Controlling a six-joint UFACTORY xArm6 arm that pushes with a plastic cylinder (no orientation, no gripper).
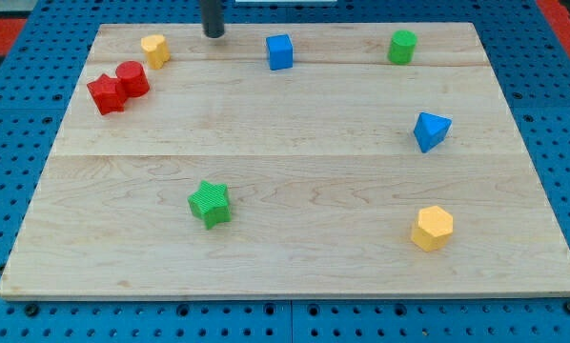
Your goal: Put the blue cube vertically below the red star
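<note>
The blue cube [279,51] sits near the view's top, a little left of centre. The red star [106,94] lies at the view's left, touching a red cylinder [132,78] on its upper right. My tip [213,34] is at the view's top edge of the board, to the left of the blue cube and apart from it, and to the right of a yellow block [154,50].
A green cylinder [401,46] stands at the top right. A blue triangular block [431,131] is at the right. A yellow hexagonal block [432,229] is at the bottom right. A green star [210,203] lies below centre-left. The wooden board [295,114] rests on blue pegboard.
</note>
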